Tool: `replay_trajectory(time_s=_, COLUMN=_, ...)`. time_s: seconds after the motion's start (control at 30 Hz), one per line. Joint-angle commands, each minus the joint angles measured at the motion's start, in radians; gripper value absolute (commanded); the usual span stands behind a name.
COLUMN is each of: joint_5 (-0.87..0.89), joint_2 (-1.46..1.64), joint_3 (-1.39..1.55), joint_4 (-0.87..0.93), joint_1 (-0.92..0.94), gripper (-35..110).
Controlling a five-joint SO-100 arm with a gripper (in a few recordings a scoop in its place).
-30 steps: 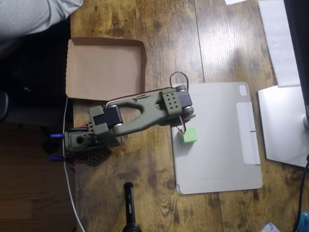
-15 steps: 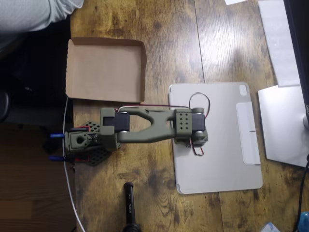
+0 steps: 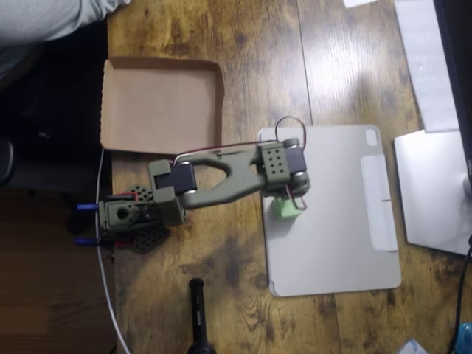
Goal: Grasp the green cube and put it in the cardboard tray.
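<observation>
In the overhead view the green cube [image 3: 286, 209] lies on the flat grey tablet cover [image 3: 339, 221], near its left edge. Just its lower part peeks out from under the olive-green arm's wrist. My gripper [image 3: 290, 196] points down right over the cube, and the wrist block hides its fingers, so whether they are closed around the cube cannot be told. The cardboard tray [image 3: 158, 103] sits up and to the left with nothing in it, well apart from the cube.
The arm's base [image 3: 125, 217] stands at the table's left edge, below the tray. A black cylindrical object [image 3: 198, 324] lies at the bottom. White devices [image 3: 431, 192] sit at the right. A person's grey sleeve [image 3: 44, 18] shows top left.
The arm swung out over the cube's spot on the tablet cover and hid it, then swung back mostly toward the top of the picture. The cube's lower edge shows again, about where it was.
</observation>
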Motion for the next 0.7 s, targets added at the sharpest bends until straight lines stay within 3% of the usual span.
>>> replay_trajectory(time_s=0.0, joint_5=-0.037, joint_2=0.063, joint_3=0.035, joint_4=-0.031, joint_1=0.041, gripper=25)
replay_trajectory(time_s=0.37, joint_5=-0.118, joint_2=0.091, joint_3=0.032, joint_4=-0.077, joint_1=0.15, gripper=31)
replay_trajectory(time_s=0.67, joint_5=-0.086, joint_2=0.103, joint_3=0.155, joint_4=-0.14, joint_1=0.137, gripper=31)
